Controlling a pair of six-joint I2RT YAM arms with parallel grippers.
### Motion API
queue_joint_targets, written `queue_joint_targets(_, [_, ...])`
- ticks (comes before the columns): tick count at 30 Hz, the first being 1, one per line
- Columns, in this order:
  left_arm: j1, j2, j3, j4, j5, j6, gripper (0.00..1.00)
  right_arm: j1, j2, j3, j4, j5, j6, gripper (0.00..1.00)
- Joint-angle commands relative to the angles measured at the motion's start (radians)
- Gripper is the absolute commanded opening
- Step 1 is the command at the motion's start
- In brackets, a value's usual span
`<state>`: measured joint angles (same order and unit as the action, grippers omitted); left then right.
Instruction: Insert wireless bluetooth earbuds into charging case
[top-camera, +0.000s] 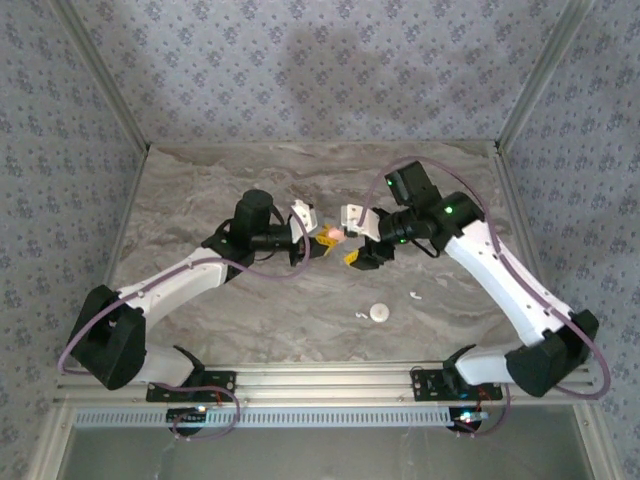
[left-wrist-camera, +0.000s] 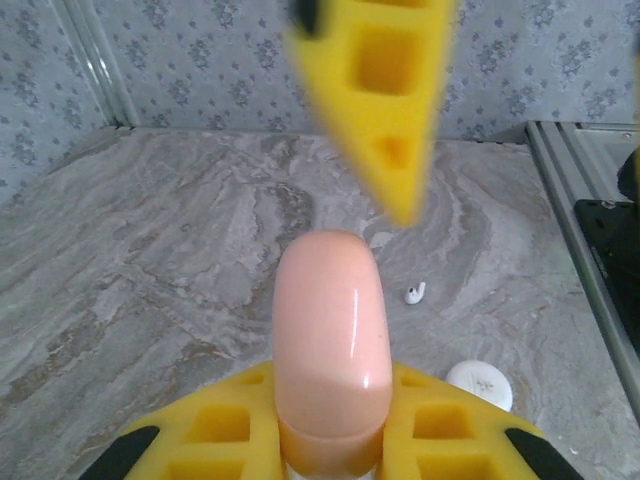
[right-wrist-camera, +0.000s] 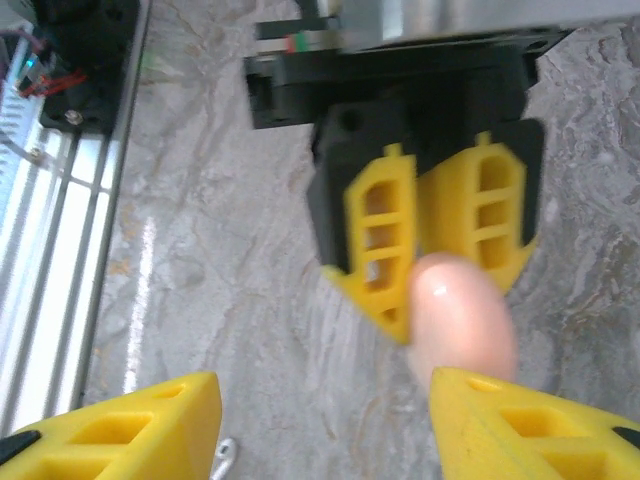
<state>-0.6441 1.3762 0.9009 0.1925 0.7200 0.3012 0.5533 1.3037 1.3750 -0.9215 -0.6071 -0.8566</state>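
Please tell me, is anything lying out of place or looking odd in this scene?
Two earbuds lie loose on the table, one on each side of the white disc, outside any case. The pink case is off the table, clamped in the left gripper.

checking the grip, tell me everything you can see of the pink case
The glossy pale pink rounded plastic case looks closed and smooth, with a seam near its clamped end. It is held clear of the marble-patterned table, one end gripped between the yellow fingers of the left pincer, free end pointing towards the open right pincer.
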Motion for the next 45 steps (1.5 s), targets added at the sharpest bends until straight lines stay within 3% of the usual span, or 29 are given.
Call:
queue_joint_targets(1, [0.006,-0.007,0.02,0.056,-0.001,-0.031,0.17,-0.027,-0.069,-0.071,0.044,-0.045,0.079,0.58])
queue_joint_targets(8, [0.023,0.059,0.083,-0.01,-0.005,-0.157,0.17,-0.123,-0.199,-0.296,0.393,-0.058,0.378,0.57])
queue_joint_targets(12, [0.027,0.14,0.185,-0.145,-0.017,-0.268,0.18,-0.187,-0.208,-0.382,0.558,0.045,0.698,0.59])
queue_joint_targets(17, [0.026,0.295,0.359,-0.326,-0.013,-0.442,0.16,-0.289,-0.149,-0.376,0.51,0.178,1.028,0.59])
queue_joint_targets(21, [0.023,0.454,0.53,-0.464,-0.016,-0.603,0.13,-0.381,-0.096,-0.393,0.469,0.16,1.204,0.57])
queue_joint_targets(32, [-0.021,0.834,0.946,-0.66,0.026,-0.895,0.13,-0.446,-0.098,-0.45,0.382,0.207,1.267,0.56])
queue_joint_targets(45, [-0.051,1.113,1.272,-0.852,-0.002,-1.004,0.14,-0.455,-0.081,-0.461,0.333,0.171,1.271,0.56])
